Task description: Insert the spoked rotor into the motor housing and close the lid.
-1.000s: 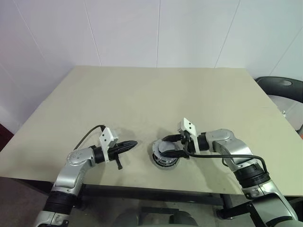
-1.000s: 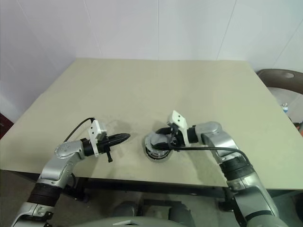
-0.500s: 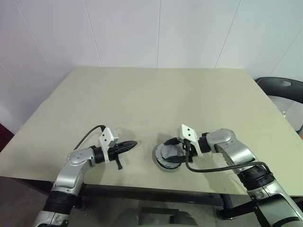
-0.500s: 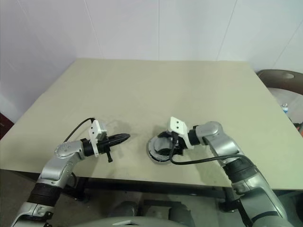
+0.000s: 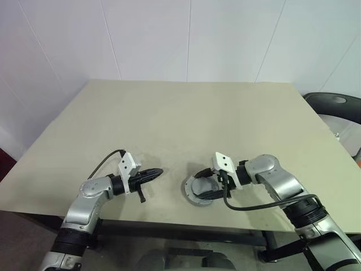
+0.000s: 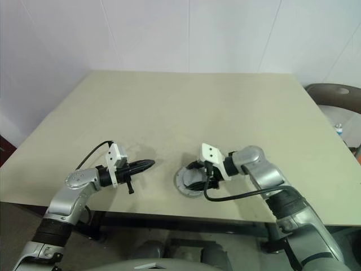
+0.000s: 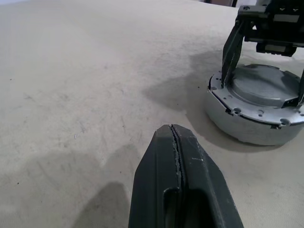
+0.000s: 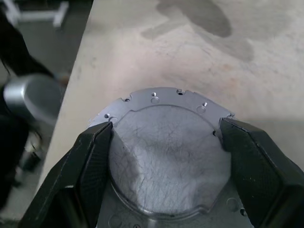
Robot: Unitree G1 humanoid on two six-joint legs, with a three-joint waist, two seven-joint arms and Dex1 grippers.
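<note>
The motor housing (image 5: 192, 196) stands on the table near its front edge, and the plain grey lid (image 5: 202, 185) lies flat on top of it. My right gripper (image 5: 209, 186) reaches in from the right, shut on the lid, with one finger (image 8: 95, 152) against each side of the lid's (image 8: 166, 156) raised centre. The lid's notched rim (image 8: 156, 97) shows around it. My left gripper (image 5: 157, 171) hovers a hand's width left of the housing (image 7: 247, 128), shut and holding nothing. The spoked rotor is hidden.
A beige table (image 5: 186, 118) stretches far back to a white wall. A dark chair (image 5: 334, 105) stands past the table's right edge. The housing sits close to the table's front edge (image 5: 169, 223).
My right gripper rolled and sank slightly, bringing the lid from a tilt down flat onto the housing. The left gripper stayed where it was.
</note>
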